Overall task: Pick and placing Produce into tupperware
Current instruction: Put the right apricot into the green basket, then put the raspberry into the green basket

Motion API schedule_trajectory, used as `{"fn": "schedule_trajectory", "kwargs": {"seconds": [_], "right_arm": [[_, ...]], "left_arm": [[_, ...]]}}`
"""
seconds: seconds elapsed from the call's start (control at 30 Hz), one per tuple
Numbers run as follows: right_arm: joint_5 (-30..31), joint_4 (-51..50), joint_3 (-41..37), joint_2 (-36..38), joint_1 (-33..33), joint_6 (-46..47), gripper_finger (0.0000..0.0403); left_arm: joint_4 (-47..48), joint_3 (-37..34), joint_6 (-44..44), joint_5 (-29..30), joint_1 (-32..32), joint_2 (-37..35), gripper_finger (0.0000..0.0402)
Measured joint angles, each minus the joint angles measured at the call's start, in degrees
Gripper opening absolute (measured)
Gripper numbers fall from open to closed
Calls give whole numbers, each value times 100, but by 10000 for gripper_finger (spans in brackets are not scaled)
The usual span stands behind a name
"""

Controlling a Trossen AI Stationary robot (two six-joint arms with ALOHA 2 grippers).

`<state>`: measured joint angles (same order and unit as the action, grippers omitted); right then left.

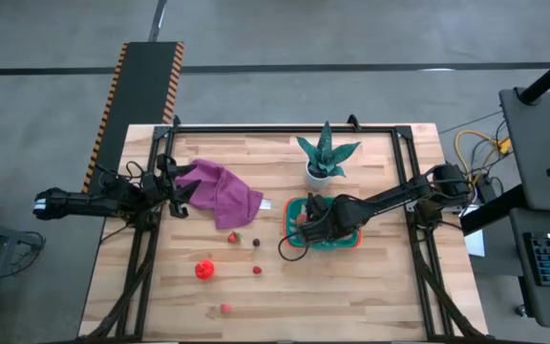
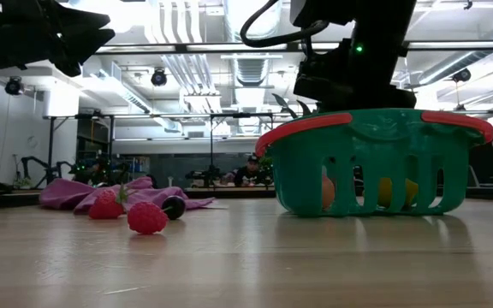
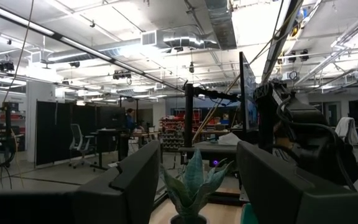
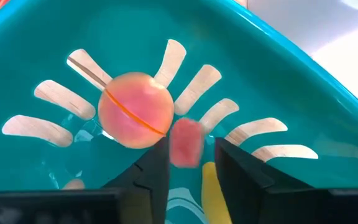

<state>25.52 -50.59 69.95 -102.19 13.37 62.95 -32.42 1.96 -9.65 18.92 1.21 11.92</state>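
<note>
Unmarked teal tupperware (image 2: 375,162), red rim

arms: two, dark, jointed | cable: black, looped | light: small green

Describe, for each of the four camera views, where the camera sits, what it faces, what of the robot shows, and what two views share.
High view: overhead, straight down; both arms, teal tub, purple cloth.
Low view: tabletop height, facing the room; an arm above the tub.
Left wrist view: faces the room and plant; left end effector open.
Right wrist view: looks into the tub; right end effector around a pink piece.
Shared: high and low show the tub.
</note>
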Motion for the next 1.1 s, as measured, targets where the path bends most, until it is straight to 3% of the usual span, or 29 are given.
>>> {"fn": "schedule_trajectory", "kwargs": {"seconds": [0.3, 0.43, 0.57, 0.8, 0.93, 1.1], "right_arm": [[32, -15, 47, 222, 26, -127, 202], [515, 66, 335, 612, 233, -603, 225], [736, 1177, 538, 1099, 652, -1886, 240], [-160, 3903, 532, 1445, 1607, -4658, 251], [-167, 4368, 531, 1417, 2024, -5253, 246], [-153, 4323, 521, 1303, 2211, -5289, 241]], "left_arm": [[0, 0, -2, 0, 0, 0, 199], [0, 0, -2, 2, 0, 2, 199], [15, 0, -4, 0, 0, -4, 199], [36, 0, -4, 0, 2, -6, 199], [33, 0, -2, 0, 2, 0, 199], [36, 0, -2, 0, 2, -2, 199]]}}
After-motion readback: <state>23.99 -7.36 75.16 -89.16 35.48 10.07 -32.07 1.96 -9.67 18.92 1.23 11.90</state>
